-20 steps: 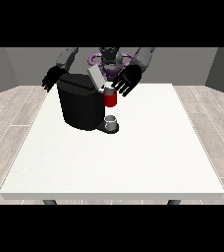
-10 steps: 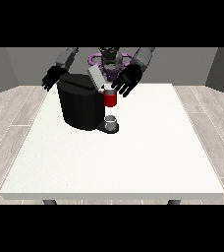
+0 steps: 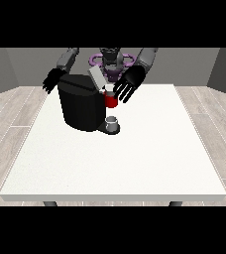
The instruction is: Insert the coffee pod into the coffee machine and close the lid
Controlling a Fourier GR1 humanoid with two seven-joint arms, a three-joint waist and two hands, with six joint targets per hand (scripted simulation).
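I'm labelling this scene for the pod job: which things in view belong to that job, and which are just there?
Part of the job:
- coffee machine, black, lid raised
- robot hand at the view's right, fingers spread beside the machine's top
- robot hand at the view's left

Just there:
- white table
- red thing at the machine
- grey thing at the machine's base

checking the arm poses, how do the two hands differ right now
The hand at the view's right hangs in front of the coffee machine, just above a red thing at the machine; the hand at the view's left sits behind the machine's far corner, partly hidden. The right-side hand shows spread, straight fingers pointing down; the left-side hand shows less of itself. Both are black and hold nothing.
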